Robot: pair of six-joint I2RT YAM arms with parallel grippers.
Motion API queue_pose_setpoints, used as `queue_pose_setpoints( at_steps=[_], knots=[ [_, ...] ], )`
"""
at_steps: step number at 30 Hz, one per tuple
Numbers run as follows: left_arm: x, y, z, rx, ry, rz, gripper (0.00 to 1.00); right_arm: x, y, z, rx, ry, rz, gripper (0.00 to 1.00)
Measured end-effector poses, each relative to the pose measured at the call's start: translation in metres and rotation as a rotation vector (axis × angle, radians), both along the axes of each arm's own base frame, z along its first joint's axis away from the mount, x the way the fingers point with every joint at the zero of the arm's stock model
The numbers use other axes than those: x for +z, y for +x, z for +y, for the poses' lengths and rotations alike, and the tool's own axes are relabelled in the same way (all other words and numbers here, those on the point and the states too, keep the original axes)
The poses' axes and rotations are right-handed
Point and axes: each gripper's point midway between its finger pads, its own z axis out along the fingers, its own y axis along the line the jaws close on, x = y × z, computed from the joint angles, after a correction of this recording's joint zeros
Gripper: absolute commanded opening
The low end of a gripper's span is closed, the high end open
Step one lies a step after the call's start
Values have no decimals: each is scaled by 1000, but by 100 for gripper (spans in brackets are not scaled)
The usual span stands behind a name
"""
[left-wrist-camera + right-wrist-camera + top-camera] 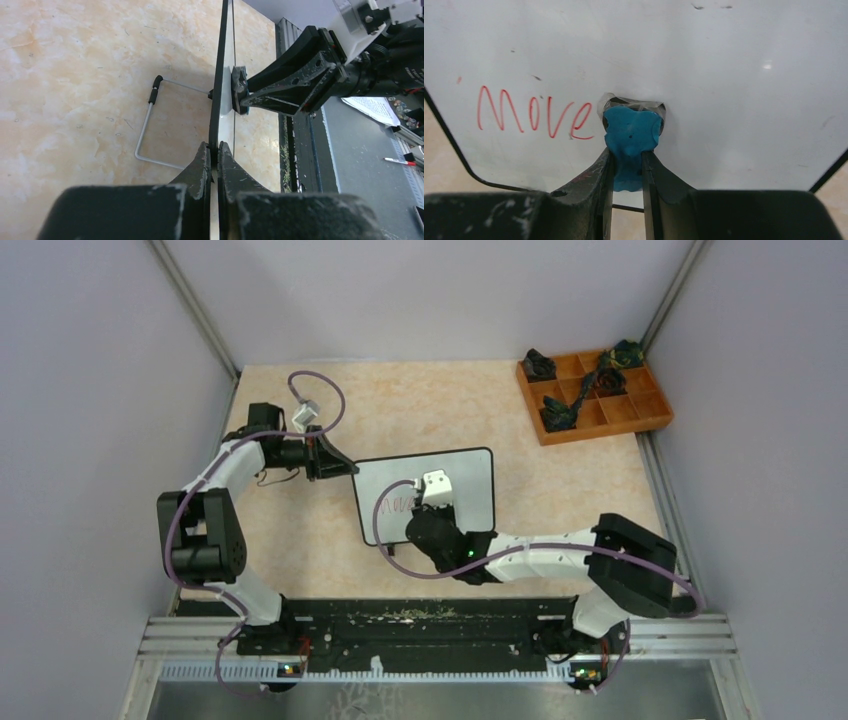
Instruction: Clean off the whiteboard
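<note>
nearest on my right wrist feed, the right pincer (626, 159) is clenched on a blue pad (631, 130). the pad is soft and lumpy, with a crinkled grey film around its top edge. its face is pressed flat against the whiteboard (724, 100). just left of the pad is the word "move" (534, 114), in thin red looping script. the rest of the glossy white surface shows only a few small dark specks.

on the left wrist feed, the left pincer (214, 152) is clamped on the board's thin black frame, one scuffed black finger on each side. i see the board edge-on here, as a slim dark strip. a bent wire stand (147, 125) with a black rubber tip juts from its back onto the worktop (75, 75), which is a smooth beige with a marbled pattern.

from above, the board sits mid-worktop, a rounded-corner rectangle between the two arms. the left arm grips its left edge and the right arm reaches over its middle.

far off in the back right corner is an orange tray (610, 431), well apart from the board. its compartments are square, and several hold dark crumpled bundles (560, 412).
</note>
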Motion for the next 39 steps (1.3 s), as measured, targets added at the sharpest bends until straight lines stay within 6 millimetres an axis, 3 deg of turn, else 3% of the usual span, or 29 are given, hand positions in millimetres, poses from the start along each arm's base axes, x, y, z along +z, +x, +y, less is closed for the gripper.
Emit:
queue_pose_setpoints(
  at_steps=[7,14,17,22,27,33,39],
  knots=[
    [-1,1,0,-3,1,-3,0,7,-3,36,77,52,11,0],
    [-2,0,0,-5,0,1,0,9,-1,32,59,64,21,0],
    [-2,0,0,-5,0,4,0,13,3,12,21,68,27,0],
    [-2,0,0,-5,1,7,0,29,14,-47,-101,64,7,0],
    [-4,0,0,-5,1,19,0,40,16,-72,-151,66,-12,0],
    [-4,0,0,-5,1,21,0,29,16,-57,-105,57,13,0],
    [-3,0,0,-4,0,22,0,18,14,-15,-33,0,26,0]
  ],
)
